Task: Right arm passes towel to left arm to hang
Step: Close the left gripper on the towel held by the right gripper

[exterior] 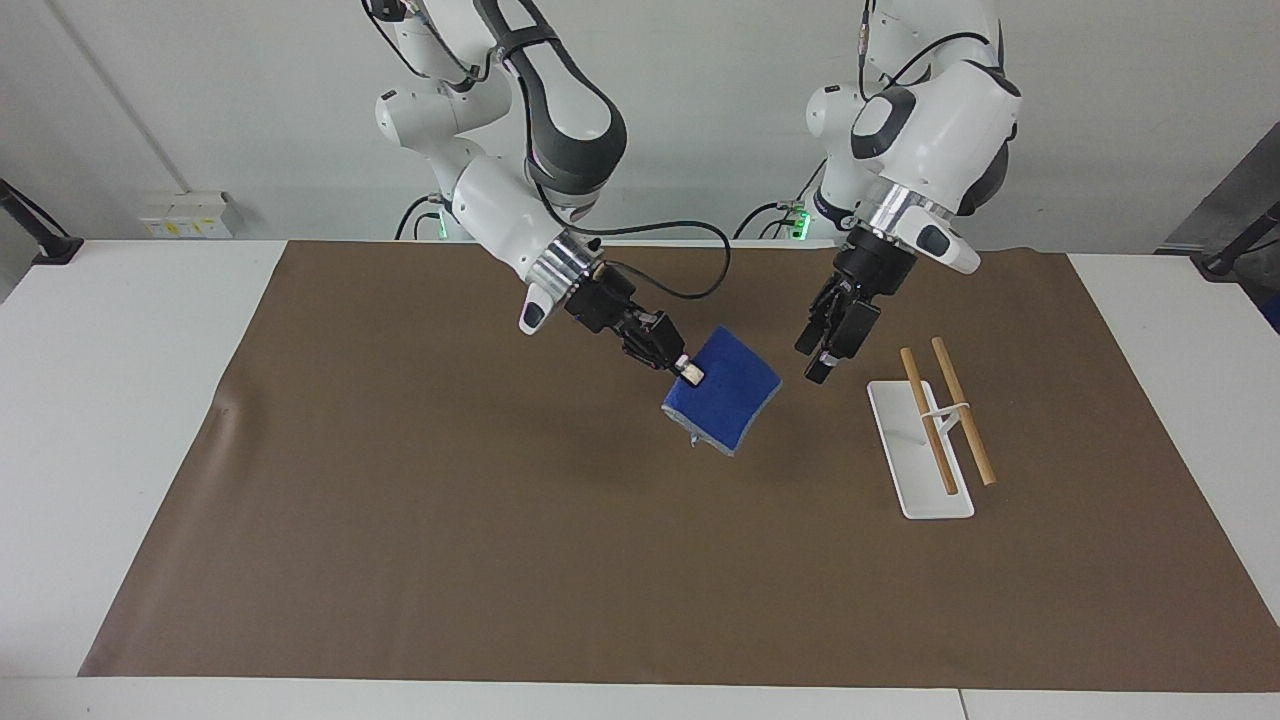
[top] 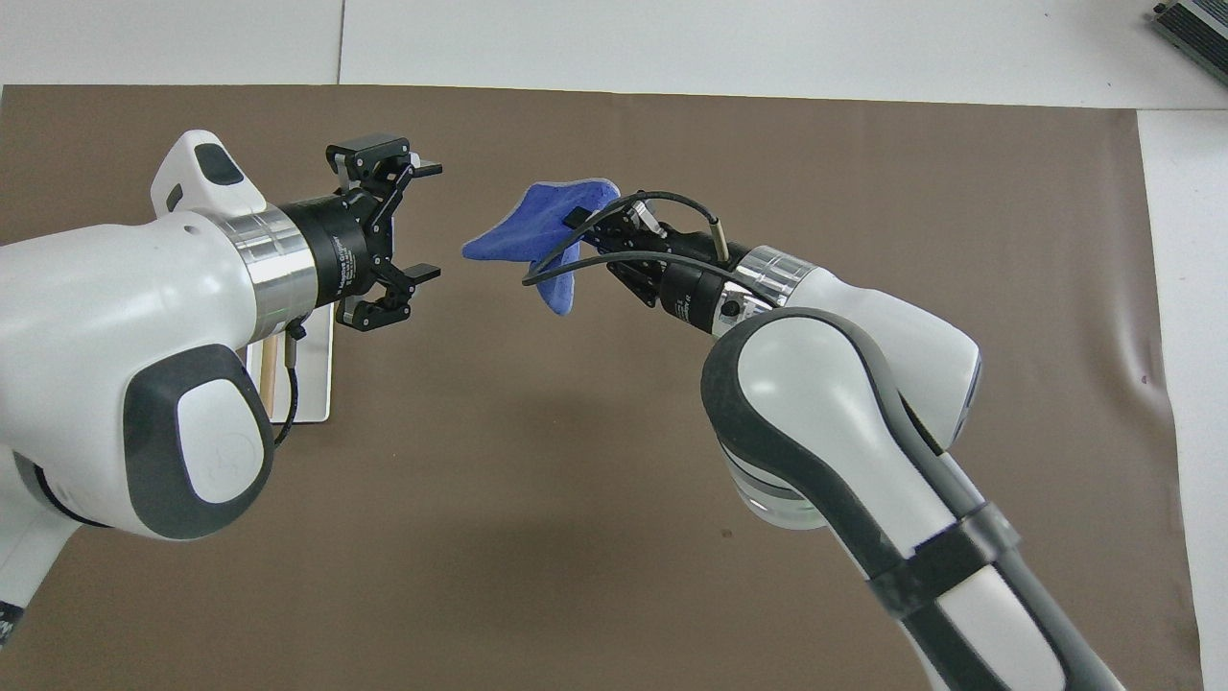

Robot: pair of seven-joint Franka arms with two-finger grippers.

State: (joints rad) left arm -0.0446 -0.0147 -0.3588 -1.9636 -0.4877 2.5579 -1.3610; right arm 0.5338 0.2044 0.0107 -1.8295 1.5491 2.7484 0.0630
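My right gripper [exterior: 688,372] [top: 579,216] is shut on one edge of the blue towel [exterior: 730,402] and holds it in the air over the middle of the brown mat. The towel [top: 532,238] hangs folded and floppy from the fingers. My left gripper [exterior: 822,352] [top: 427,221] is open and empty, in the air beside the towel, a small gap from its free edge, pointing at it. A white rack [exterior: 920,455] with two wooden rods [exterior: 962,410] stands toward the left arm's end of the table; my left arm partly covers the rack [top: 312,384] in the overhead view.
A brown mat [exterior: 500,560] covers most of the white table [exterior: 120,330]. A black cable [exterior: 690,245] loops off my right wrist.
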